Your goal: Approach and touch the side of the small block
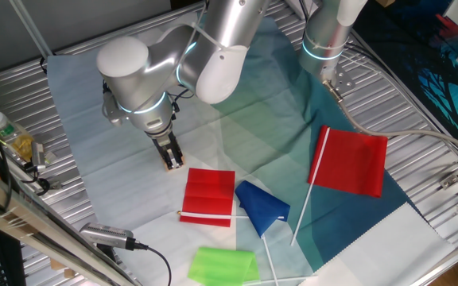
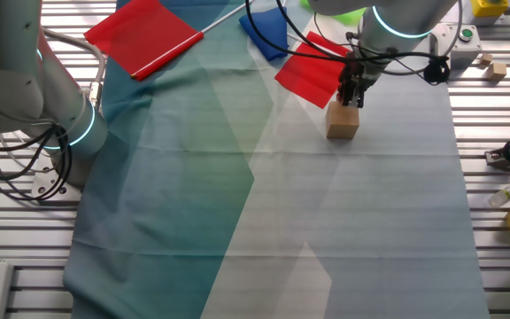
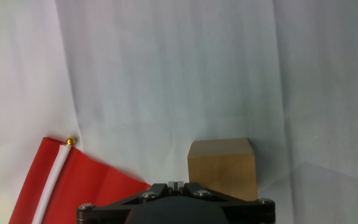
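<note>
in one fixed view, the claw [image 1: 172, 159] hung low over the pale cloth [image 1: 110, 151] that covered the tabletop [image 1: 22, 79], its fingers pressed together with no gap between them. the small block [image 1: 174, 166] showed only as a sliver of tan at the fingertips, mostly hidden by them. a folded red flag [image 1: 208, 196] lay just beside, with a blue flag [image 1: 261, 205], a green flag [image 1: 223, 264] and a larger red flag [image 1: 355, 161] further off.

in the other fixed view, the small block [image 2: 343, 121] stood on the cloth just beside the folded red flag [image 2: 310, 74], and the claw [image 2: 353, 95] reached its top edge from above, apparently touching it.

in the hand view, the block [image 3: 222, 167] sat right in front of the claw's dark body [image 3: 176, 204], the fingers closed and holding nothing, with the red flag [image 3: 86, 186] at lower left.
</note>
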Robot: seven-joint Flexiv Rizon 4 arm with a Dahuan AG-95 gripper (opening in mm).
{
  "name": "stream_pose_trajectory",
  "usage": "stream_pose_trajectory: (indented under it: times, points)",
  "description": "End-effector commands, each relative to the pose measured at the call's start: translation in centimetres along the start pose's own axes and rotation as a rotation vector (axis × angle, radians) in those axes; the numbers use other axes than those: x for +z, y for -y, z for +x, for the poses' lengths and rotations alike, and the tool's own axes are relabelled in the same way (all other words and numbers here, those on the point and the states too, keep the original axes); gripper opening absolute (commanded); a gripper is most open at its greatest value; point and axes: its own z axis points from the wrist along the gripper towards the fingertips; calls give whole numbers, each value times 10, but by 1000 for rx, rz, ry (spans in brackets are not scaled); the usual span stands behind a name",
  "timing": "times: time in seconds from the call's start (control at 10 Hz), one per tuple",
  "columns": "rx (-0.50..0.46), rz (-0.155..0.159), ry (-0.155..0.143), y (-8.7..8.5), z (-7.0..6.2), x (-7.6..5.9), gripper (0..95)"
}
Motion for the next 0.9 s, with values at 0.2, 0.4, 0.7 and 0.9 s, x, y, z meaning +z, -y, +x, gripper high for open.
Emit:
stream_pose_trajectory:
  times: [0.2,0.4,0.7,0.9]
  points:
    - [-2,-2,-1,4,1,1,0]
    - [1,-7,2,5,5,2,0]
    - [14,-7,10,-2,8,6,0]
    - [16,-8,14,-7,6,3,0]
